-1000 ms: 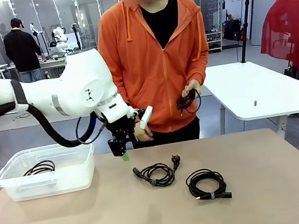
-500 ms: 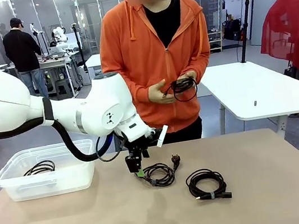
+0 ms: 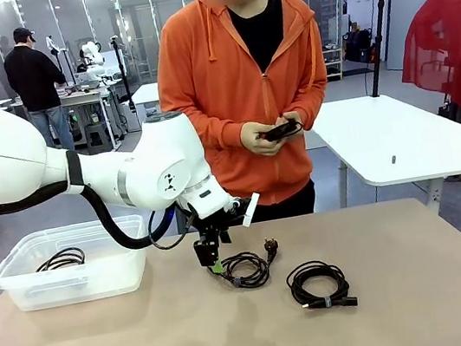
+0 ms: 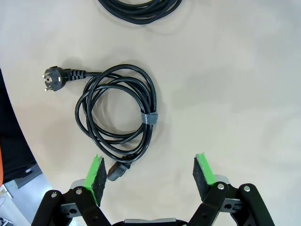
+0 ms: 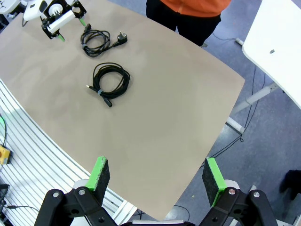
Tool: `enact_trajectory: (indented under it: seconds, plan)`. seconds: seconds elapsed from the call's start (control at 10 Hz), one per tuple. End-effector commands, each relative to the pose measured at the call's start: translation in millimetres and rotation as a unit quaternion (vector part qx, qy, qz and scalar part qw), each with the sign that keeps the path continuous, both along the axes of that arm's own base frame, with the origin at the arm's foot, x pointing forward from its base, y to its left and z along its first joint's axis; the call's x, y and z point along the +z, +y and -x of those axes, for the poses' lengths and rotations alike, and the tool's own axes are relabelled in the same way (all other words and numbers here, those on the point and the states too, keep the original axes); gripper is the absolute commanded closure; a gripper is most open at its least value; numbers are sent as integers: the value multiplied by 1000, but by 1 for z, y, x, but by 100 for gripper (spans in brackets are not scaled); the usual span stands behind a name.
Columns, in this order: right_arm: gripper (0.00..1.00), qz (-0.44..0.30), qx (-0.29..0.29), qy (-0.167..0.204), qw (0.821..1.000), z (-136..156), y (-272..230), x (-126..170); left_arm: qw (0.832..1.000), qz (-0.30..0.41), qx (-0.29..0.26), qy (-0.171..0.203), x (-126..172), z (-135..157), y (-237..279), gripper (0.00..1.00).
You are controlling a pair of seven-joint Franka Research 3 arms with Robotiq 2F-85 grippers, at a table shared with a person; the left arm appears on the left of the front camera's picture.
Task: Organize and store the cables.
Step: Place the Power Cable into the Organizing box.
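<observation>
L gripper (image 3: 213, 264) is hovering, jaws apart, just left of the nearest cable (image 3: 244, 269) at mid-frame; in wrist cam the coil is lying ahead of the jaws, offset to frame left, long axis running up-down. R gripper (image 5: 157, 176), also spread, is hanging well apart. Second cable (image 3: 319, 284) is getting cut off at wrist cam's top edge.
</observation>
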State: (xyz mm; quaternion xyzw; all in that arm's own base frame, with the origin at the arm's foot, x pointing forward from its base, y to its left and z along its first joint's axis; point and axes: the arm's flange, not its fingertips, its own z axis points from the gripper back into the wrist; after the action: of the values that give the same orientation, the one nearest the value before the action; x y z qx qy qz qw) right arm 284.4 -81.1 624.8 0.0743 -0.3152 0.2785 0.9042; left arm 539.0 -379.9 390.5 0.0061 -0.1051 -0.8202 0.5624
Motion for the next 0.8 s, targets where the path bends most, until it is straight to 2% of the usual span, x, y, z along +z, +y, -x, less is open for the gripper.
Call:
enact_trajectory:
  seconds: [0.0,0.5,0.7]
  plan:
    - [0,1,1,0,1000,1,-1,-1,1000,-5,-14,19,-15,-1,-7,7]
    - [0,1,1,0,1000,1,-1,-1,998,-3,20,51,-57,-13,-21,7]
    - [0,1,1,0,1000,1,-1,-1,998,1,31,52,-69,-20,-26,7]
